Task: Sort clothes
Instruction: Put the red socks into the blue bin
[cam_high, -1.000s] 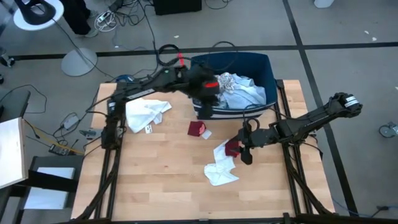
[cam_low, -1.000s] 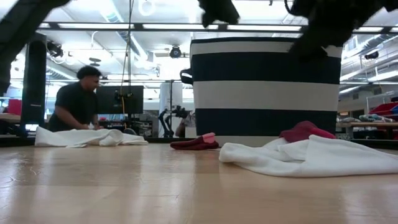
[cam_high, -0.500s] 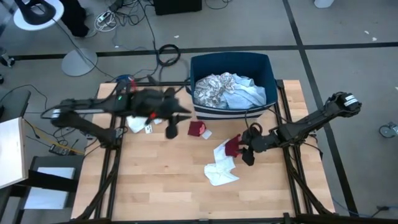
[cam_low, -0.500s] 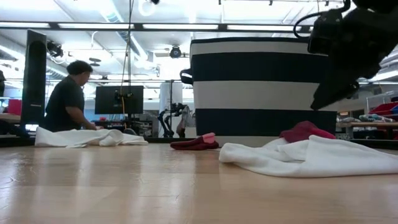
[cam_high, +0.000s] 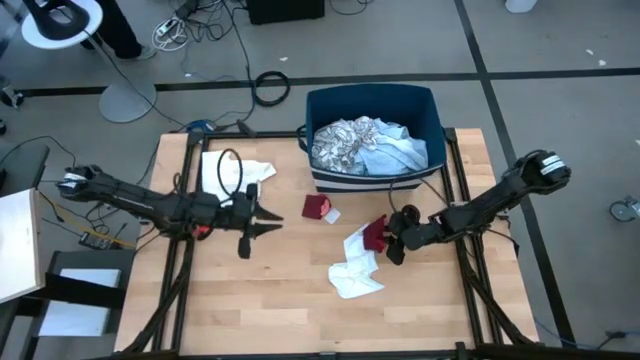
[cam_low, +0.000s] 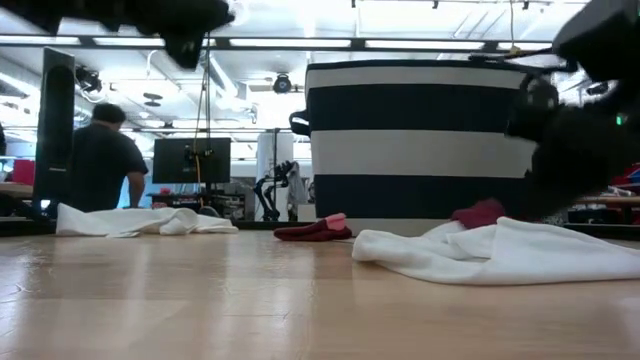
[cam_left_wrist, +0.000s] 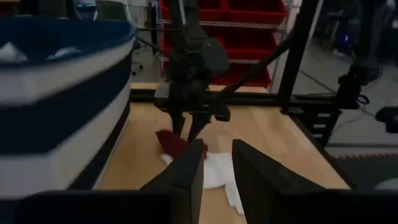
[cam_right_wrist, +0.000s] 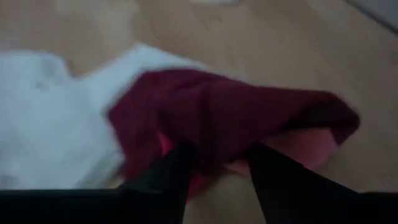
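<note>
A dark red piece (cam_high: 374, 234) lies on the far end of a crumpled white cloth (cam_high: 355, 268) at the table's middle. My right gripper (cam_high: 393, 243) is low beside it and open. Its fingers stand on either side of the red piece (cam_right_wrist: 217, 118). My left gripper (cam_high: 262, 216) is open and empty above the table's left half. Its fingers show in the left wrist view (cam_left_wrist: 217, 167). A small red piece (cam_high: 317, 206) lies near the bin. A white garment (cam_high: 235, 172) lies at the far left. Leaf-print and light blue clothes (cam_high: 362, 143) fill the dark blue bin (cam_high: 430, 110). My right gripper's fingers (cam_right_wrist: 169, 175) stand astride the right-hand edge of the dark red piece (cam_right_wrist: 211, 149), coming in low from the table's right side. I cannot tell whether they touch it. The piece lies on the white cloth (cam_right_wrist: 56, 112) and the table.
The striped bin (cam_low: 420, 140) stands at the table's far edge. A small white tag (cam_high: 332, 215) lies by the small red piece. Bare wood is free along the near edge. A person (cam_low: 100, 160) shows in the room behind.
My left gripper has drawn back from the bin's near-left rim toward the table's left and near side and is still moving over the left half. My right gripper has gone down onto the dark red piece. The clothes have not moved.
</note>
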